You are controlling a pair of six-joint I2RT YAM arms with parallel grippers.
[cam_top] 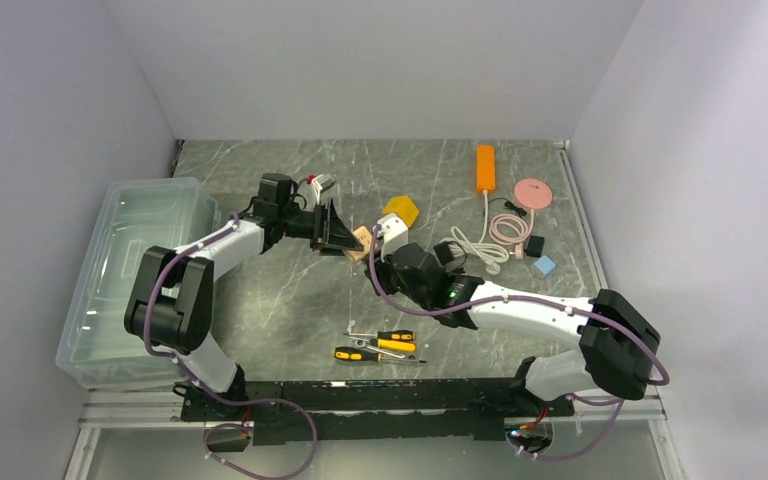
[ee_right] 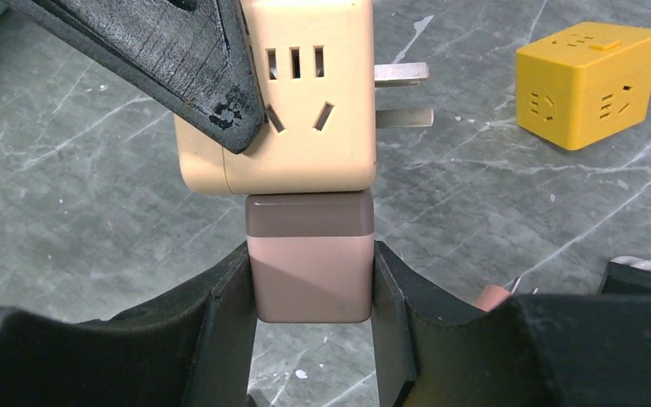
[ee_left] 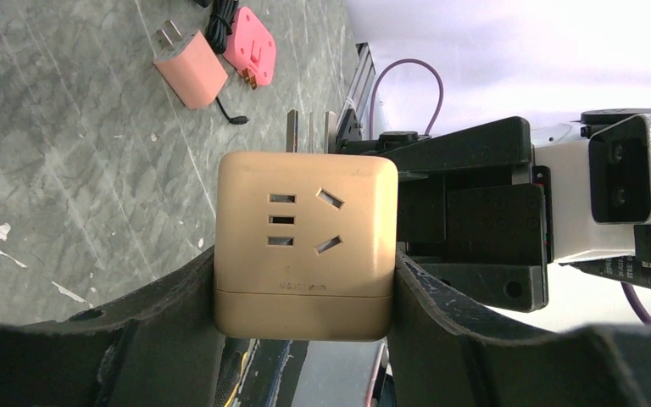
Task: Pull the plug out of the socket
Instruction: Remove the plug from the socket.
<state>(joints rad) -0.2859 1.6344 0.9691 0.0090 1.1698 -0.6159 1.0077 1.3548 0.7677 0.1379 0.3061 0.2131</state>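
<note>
top view: a grey marbled table [cam_top: 290, 310] is sitting between plain white walls, with a clear bin [cam_top: 130, 270] along its left edge. the left arm [cam_top: 230, 245] and right arm [cam_top: 530, 305] are meeting at mid-table over the beige socket [cam_top: 362, 240], which is raised off the table just near of a yellow cube [cam_top: 401, 210]. an orange power strip [cam_top: 485, 167], a pink disc [cam_top: 533, 193] and a white cable [cam_top: 475, 248] are lying far right; screwdrivers [cam_top: 380, 345] are lying near. the plug is too small to make out here.

left wrist view: the left fingers [ee_left: 441, 297] are clamping the socket [ee_left: 305, 246] by two opposite sides, its slotted face turned to the camera and its own metal prongs [ee_left: 305, 131] pointing away from the fingers. the socket is hiding the plug; the right arm's black hardware is showing behind it. two pink adapters [ee_left: 191, 72] are lying on the table beyond.

right wrist view: the right fingers [ee_right: 220, 331] are closing narrowly on the pinkish plug [ee_right: 309, 267], whose long axis is running straight from the fingers into the socket [ee_right: 305, 102]. plug and socket are touching, still seated together. the socket's prongs are pointing right in this view, crosswise to the plug. one left finger is overlapping the socket's upper left.
</note>
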